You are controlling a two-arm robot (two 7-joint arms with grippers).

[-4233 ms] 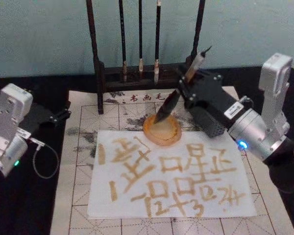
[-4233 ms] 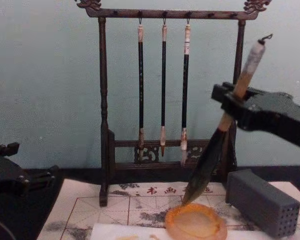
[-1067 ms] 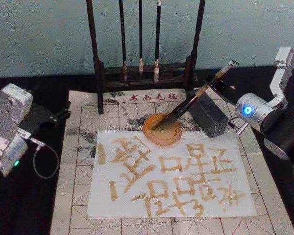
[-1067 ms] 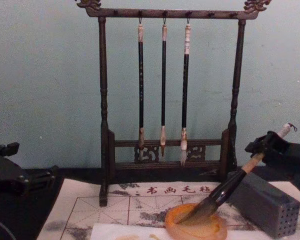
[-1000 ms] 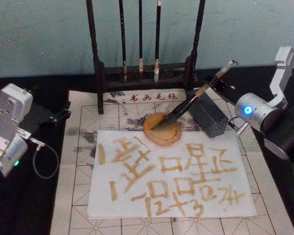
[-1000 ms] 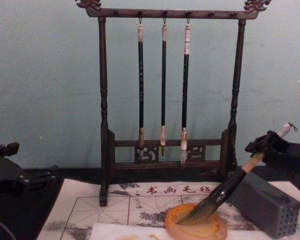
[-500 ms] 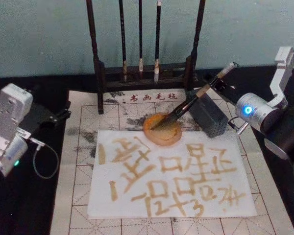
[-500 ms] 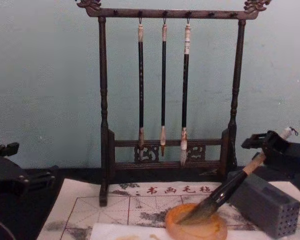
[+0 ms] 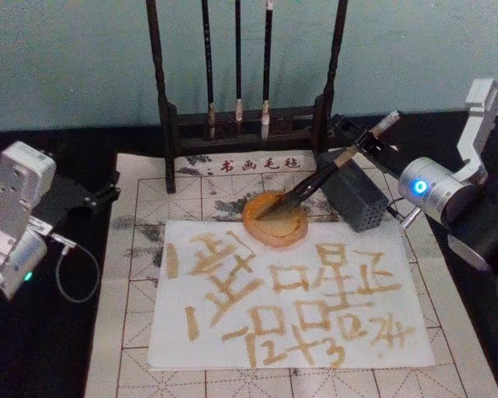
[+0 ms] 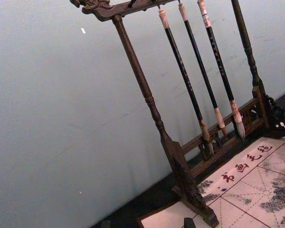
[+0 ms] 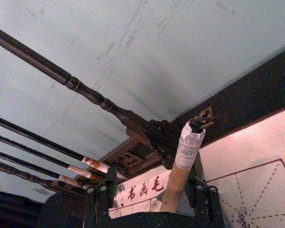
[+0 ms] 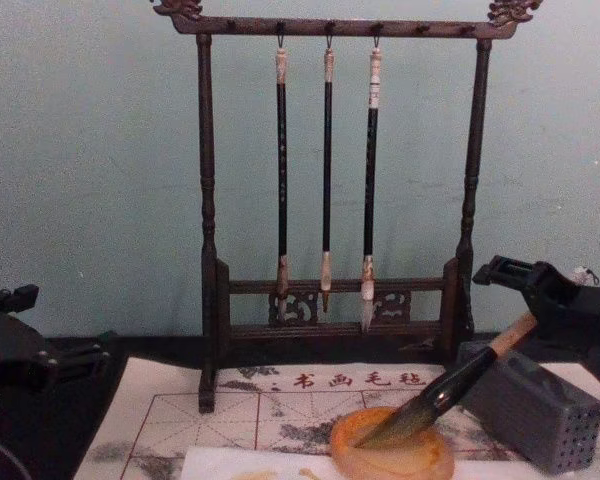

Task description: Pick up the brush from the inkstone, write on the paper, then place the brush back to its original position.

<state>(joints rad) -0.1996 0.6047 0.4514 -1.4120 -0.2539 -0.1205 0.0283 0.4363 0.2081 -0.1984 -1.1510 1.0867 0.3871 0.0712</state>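
The right gripper (image 9: 367, 149) has spread its fingers off the brush (image 9: 319, 177) — earlier it held it upright. The brush now leans, tuft in the inkstone (image 9: 275, 218), shaft toward two o'clock.

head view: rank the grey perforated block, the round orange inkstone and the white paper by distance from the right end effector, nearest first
1. The grey perforated block, just in front of the right end effector, on the mat's right side.
2. The round orange-amber inkstone, farther left, with the brush tip resting in it.
3. The white paper, spread across the mat nearest the robot.
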